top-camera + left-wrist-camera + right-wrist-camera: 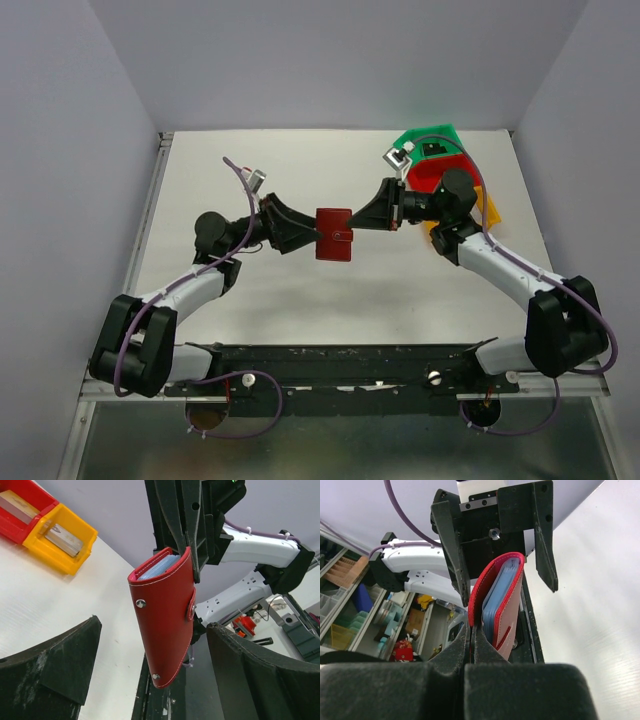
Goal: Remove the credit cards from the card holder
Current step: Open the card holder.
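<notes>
The dark red card holder [334,234] hangs above the middle of the table between both grippers. My right gripper [471,630] is shut on the edge of its red cover, pinching one flap. In the right wrist view the holder [502,595] gapes slightly and shows light blue inner pockets with a red border. The credit cards are hidden inside it. My left gripper [155,630] is open, with one finger on each side of the holder [165,615] and neither touching it. The snap tab and rivets face the left wrist camera.
Green [430,145], red [435,175] and orange [490,210] bins stand at the back right behind the right arm. In the left wrist view the red bin [20,505] and the yellow-orange bin [62,535] hold silvery items. Grey walls close in the white table.
</notes>
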Robot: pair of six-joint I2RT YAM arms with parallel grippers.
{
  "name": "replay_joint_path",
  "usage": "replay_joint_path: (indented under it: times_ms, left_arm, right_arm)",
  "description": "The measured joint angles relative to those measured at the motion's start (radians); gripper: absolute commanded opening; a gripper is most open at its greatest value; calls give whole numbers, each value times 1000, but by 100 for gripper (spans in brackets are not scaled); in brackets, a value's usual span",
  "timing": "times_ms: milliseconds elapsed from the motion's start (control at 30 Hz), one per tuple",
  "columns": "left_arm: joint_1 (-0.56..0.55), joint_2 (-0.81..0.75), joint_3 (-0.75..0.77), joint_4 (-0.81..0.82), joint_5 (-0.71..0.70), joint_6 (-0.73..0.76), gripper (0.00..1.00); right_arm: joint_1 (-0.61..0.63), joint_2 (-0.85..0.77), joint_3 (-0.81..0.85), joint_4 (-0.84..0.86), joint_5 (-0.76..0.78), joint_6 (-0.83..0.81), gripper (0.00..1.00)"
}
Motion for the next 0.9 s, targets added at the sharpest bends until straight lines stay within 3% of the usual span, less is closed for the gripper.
replay_joint_path:
  times_ms: [433,700,900]
  left_arm:
    - [-31,69,15,185,48,-126,72]
    - [-31,68,18,196,55,-136,51]
    - [-30,49,19,156,55,-111,43]
  right_arm:
    - [18,19,0,20,-18,12,0]
    - [18,22,0,-15,-18,-20,0]
    - [18,22,0,-50,-17,-48,0]
